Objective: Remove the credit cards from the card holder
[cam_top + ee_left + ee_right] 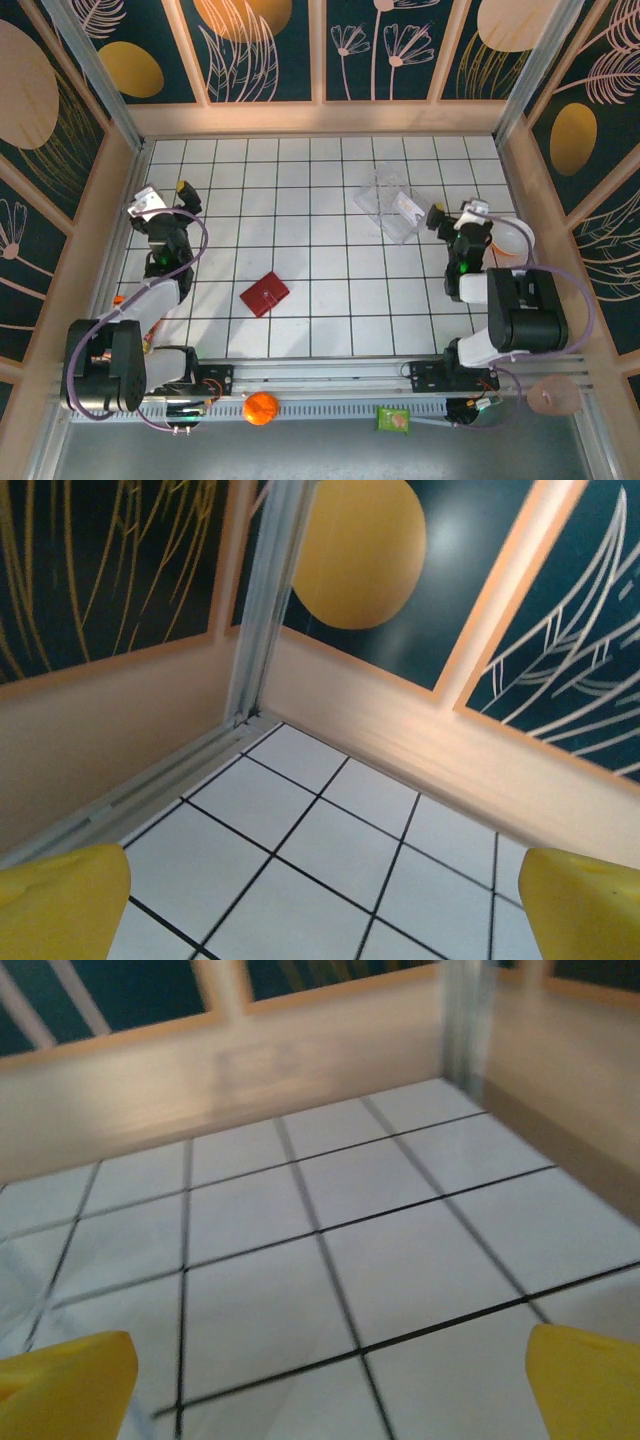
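The card holder (265,293), a small flat red wallet, lies folded shut on the white tiled table, left of centre and towards the front. The credit cards are hidden. My left gripper (165,195) hovers at the far left, well behind and left of the card holder. In the left wrist view its yellow fingers (60,900) stand wide apart over bare tiles, so the left gripper (325,910) is open and empty. My right gripper (455,213) is at the right side, far from the card holder. The right gripper (325,1390) is also open with only tiles between its fingers (585,1380).
A clear plastic tray (390,205) rests at the back right, just left of the right gripper. Wooden walls (320,118) enclose the table. An orange ball (260,408) and a green packet (393,419) lie on the front rail by the arm bases.
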